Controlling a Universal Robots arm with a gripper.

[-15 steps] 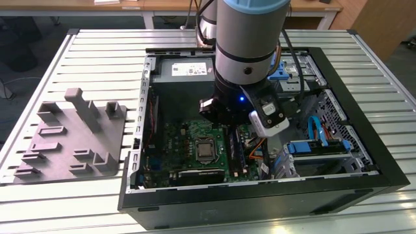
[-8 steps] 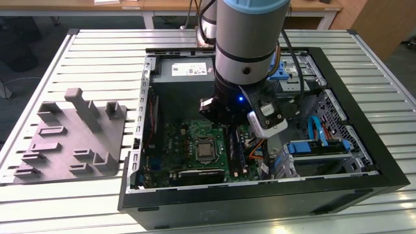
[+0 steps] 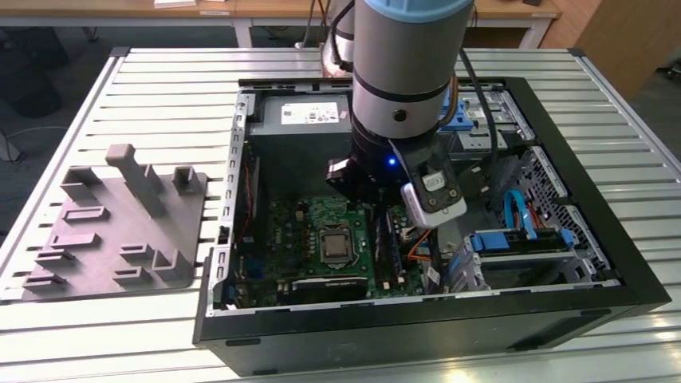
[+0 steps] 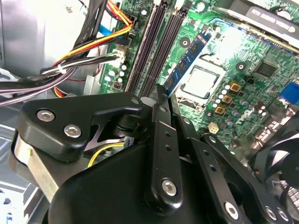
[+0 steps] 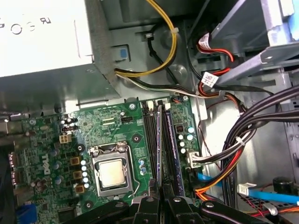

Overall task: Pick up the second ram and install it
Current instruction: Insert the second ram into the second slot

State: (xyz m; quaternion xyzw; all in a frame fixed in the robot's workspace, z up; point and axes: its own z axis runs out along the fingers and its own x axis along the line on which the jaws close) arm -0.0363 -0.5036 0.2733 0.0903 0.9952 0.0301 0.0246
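wide slatted worktop (image 3: 159,88) carried everything, and on it lay the open computer case (image 3: 426,323), side panel off so the work could come in from above. the arm (image 3: 403,72) hung straight over it, wrist sunk among the parts, right above the memory end of the board. that read as the seating step, not the pick-up. away to the exterior view's left sat the grey fixture block (image 3: 117,231), close beside the case. inside, the power-supply box (image 5: 42,46) sat against one wall, its cable bundle (image 5: 252,126) trailing beside the green board (image 5: 117,122). on that board the long black slots (image 5: 150,140) ran alongside the processor (image 5: 112,172), and there it was: the second ram (image 4: 189,58), dark blue, standing on edge and running parallel to the slots. it was held that way, i'd say, so its contact edge could meet a slot squarely. the jaws were closed on it, pinching its flat faces, with the far part of the stick reaching out past them. whether it was already bedded or just above the slot, i couldn't tell.
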